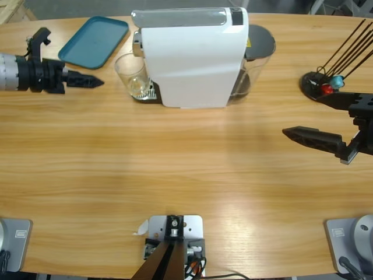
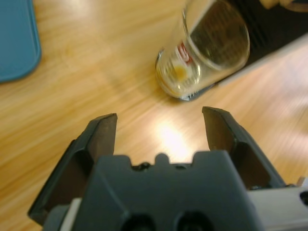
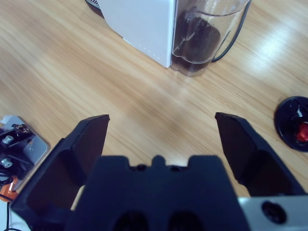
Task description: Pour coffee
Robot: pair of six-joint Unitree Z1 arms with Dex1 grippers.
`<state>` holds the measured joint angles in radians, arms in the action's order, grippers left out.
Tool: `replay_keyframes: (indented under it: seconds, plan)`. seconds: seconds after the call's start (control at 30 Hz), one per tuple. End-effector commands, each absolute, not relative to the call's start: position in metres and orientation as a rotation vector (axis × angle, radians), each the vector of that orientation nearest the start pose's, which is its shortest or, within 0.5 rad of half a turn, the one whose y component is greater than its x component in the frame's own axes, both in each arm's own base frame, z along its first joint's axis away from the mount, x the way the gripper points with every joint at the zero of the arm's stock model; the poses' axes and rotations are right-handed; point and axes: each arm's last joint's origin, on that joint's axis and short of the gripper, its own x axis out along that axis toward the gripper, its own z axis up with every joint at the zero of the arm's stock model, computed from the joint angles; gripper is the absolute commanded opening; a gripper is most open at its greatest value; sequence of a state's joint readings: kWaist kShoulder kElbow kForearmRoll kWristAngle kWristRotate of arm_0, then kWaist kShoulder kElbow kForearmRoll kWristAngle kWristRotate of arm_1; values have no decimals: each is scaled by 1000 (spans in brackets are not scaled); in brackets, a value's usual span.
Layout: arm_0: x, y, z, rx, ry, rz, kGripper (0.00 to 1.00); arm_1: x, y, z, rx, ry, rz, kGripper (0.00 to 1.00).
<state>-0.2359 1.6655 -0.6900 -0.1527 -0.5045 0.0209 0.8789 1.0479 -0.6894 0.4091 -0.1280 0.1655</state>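
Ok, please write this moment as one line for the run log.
left gripper: open, facing glass, apart | right gripper: open, empty | glass: upright at machine, empty | tray: bare

Robot test bench in a lab or workshop: long, light wooden table (image 1: 175, 169) with rig hardware bolted at its edge. Staged props: boxy white coffee machine (image 1: 189, 55), flat teal plastic tray (image 1: 93, 41), round black capsule stand with thin rods (image 1: 323, 81).
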Motion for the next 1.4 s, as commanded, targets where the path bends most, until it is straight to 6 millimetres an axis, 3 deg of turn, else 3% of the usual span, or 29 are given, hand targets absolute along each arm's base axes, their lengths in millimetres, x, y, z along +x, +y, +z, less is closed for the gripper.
replay_keyframes:
  seconds: [0.03, 0.27, 0.57, 0.9, 0.97, 1.03, 1.1, 1.17, 1.4]
  plan:
    - [302, -95, 183, -209, 885, -674, 770, 87, 94, 295, -230, 746, 661, 977]
    - [311, -97, 174, -204, 901, -660, 769, 87, 95, 294, -232, 751, 661, 977]
    - [315, -107, 176, -188, 882, -687, 766, 88, 96, 293, -234, 756, 660, 977]
    - [310, -119, 170, -178, 911, -711, 766, 87, 95, 294, -231, 749, 661, 977]
    - [307, -109, 170, -174, 912, -660, 769, 87, 95, 294, -230, 748, 663, 977]
    - [301, -83, 174, -217, 905, -582, 770, 87, 95, 294, -230, 748, 663, 977]
    - [289, -68, 188, -210, 859, -541, 770, 87, 95, 294, -229, 748, 665, 977]
    - [266, -67, 214, -137, 778, -528, 770, 87, 95, 294, -229, 749, 665, 977]
    - [181, -94, 312, 242, 772, -574, 789, 90, 99, 293, -235, 759, 663, 982]
